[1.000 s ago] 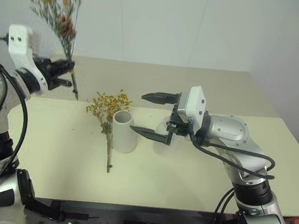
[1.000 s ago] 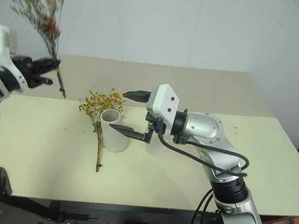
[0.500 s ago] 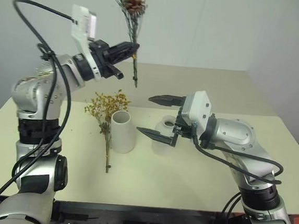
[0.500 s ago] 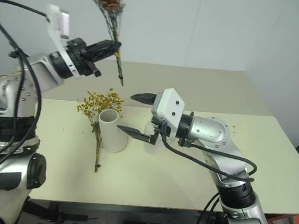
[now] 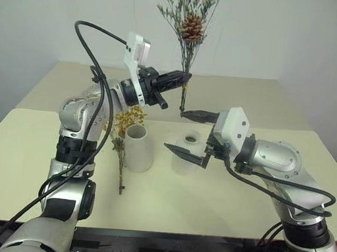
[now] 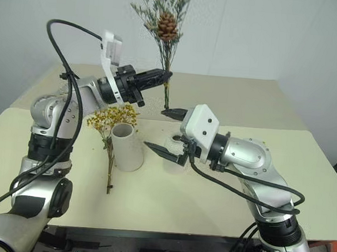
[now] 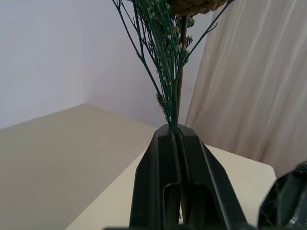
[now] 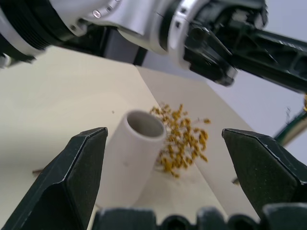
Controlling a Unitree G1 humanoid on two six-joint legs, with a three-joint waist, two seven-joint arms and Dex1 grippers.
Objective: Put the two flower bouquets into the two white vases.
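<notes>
Pale table [image 5: 239, 191], plain wall behind. Green sprig bunch [image 5: 189, 27] is held upright, clamped tight by the left gripper [image 5: 183, 76], stems seemingly above the squat vase [image 5: 188, 153]. Right gripper [image 5: 192, 134] is spread wide, empty, in the air above the table, backing away to the right. Yellow spray [image 5: 122, 135] lies against the tall vase [image 5: 139, 147].

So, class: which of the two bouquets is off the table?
The green sprig bunch with the brown cone, held upright in the left gripper. The yellow-orange spray lies flat beside the tall vase.
</notes>
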